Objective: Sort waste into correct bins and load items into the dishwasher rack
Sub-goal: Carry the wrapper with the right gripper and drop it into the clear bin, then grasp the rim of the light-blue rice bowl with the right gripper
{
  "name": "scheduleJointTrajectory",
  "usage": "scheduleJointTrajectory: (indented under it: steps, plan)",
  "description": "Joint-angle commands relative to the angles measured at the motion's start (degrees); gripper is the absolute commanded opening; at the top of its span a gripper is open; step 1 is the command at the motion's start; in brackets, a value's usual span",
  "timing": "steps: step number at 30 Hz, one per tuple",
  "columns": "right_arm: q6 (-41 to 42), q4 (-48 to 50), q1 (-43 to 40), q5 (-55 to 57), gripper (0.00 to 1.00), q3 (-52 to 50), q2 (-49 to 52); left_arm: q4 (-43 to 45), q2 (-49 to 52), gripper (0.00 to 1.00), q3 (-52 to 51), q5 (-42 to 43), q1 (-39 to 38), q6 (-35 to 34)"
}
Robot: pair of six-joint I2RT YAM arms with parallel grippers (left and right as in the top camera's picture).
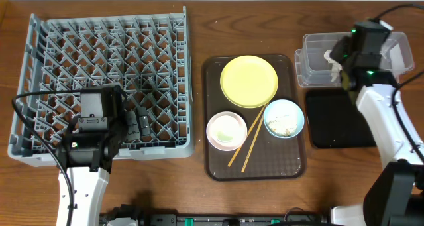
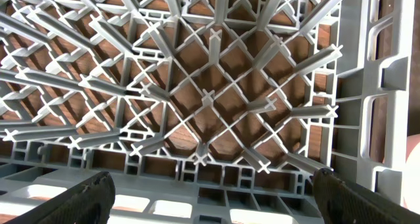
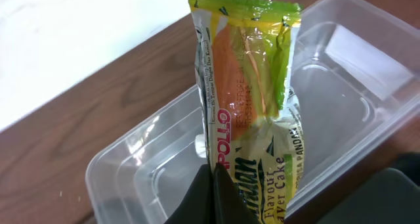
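Tabletop [image 1: 199, 7]: right end effector [image 3: 216, 191] pinches wrapper [image 3: 246, 99], bottom cut off; left end effector [image 2: 216, 194] wide.

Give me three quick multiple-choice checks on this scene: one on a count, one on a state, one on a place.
1. Bowls on the brown tray: A two; B one; C four.
2. The left claw, over the rack, is: A shut on a bowl; B open and empty; C shut on a rack peg.
3. The wrapper is: A in the rack; B on the brown tray; C held over the tub.

Answers:
1. A: only the pink bowl and the blue bowl sit there, beside the plate.
2. B: its fingers stand wide apart with nothing between them but the rack below.
3. C: the right claw pinches its lower end, and the tub lies behind it in the right wrist view.
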Motion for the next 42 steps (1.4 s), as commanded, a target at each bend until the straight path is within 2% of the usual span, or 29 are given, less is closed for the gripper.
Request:
scheduleJointTrajectory:
  steps: [1, 4, 5, 8, 11, 15, 18, 20, 25, 32, 36, 39, 42]
  plan:
    - [3.8, 0.2, -1.6, -3.6, 0.01, 0.7, 1.8, -0.1, 0.1, 0.98, 1.3, -0.3, 0.2, 0.5]
    - [3.8, 0.3, -1.9, -4.7, 0.06, 0.7, 2.9, -0.1, 0.1, 0.98, 1.3, -0.3, 0.2, 0.5]
    - [3.8, 0.5, -1.9, -5.4, 0.15, 0.7, 3.1, -0.1, 0.1, 0.98, 1.3, -0.3, 0.2, 0.5]
    - [2.9, 1.3, -1.9, -6.2, 0.53, 0.7, 3.7, -0.1, 0.1, 0.98, 1.3, -0.3, 0.2, 0.5]
    - [-2.6, 2.3, -1.8, -8.1, 0.61, 0.7, 3.6, -0.1, 0.1, 0.98, 1.3, -0.3, 0.2, 0.5]
    - [-12.2, 3.0, -1.4, -17.5, 0.61, 0.7, 3.1, -0.1, 0.1, 0.98, 1.3, -0.3, 0.2, 0.5]
    - [-18.9, 1.7, -0.1, -25.7, 0.56, 0.7, 1.4, -0.1, 0.1, 0.98, 1.3, -0.3, 0.2, 0.5]
    - [-20.1, 0.0, 0.9, -27.1, 0.56, 0.7, 0.3, -0.1, 0.1, 0.98, 1.3, -0.3, 0.2, 0.5]
    - [-21.4, -8.5, 4.5, -27.4, 0.59, 0.7, -2.8, -0.1, 0.1, 0.98, 1.3, -0.3, 0.2, 0.5]
    - [-22.4, -24.6, 14.6, -27.2, 0.64, 0.6, -3.8, 0.1, 0.1, 0.98, 1.3, -0.3, 0.2, 0.5]
    - [-22.0, -30.2, 20.7, -23.0, 0.54, -0.6, -3.8, 0.1, 0.1, 0.98, 1.3, -0.3, 0.2, 0.5]
    - [-17.5, -32.0, 23.8, -17.7, 0.49, -2.0, -3.8, 0.1, 0.1, 0.98, 1.3, -0.3, 0.2, 0.5]
    - [-13.4, -31.5, 25.9, -17.0, 0.42, -4.5, -3.8, 0.1, 0.1, 0.98, 1.3, -0.3, 0.2, 0.5]
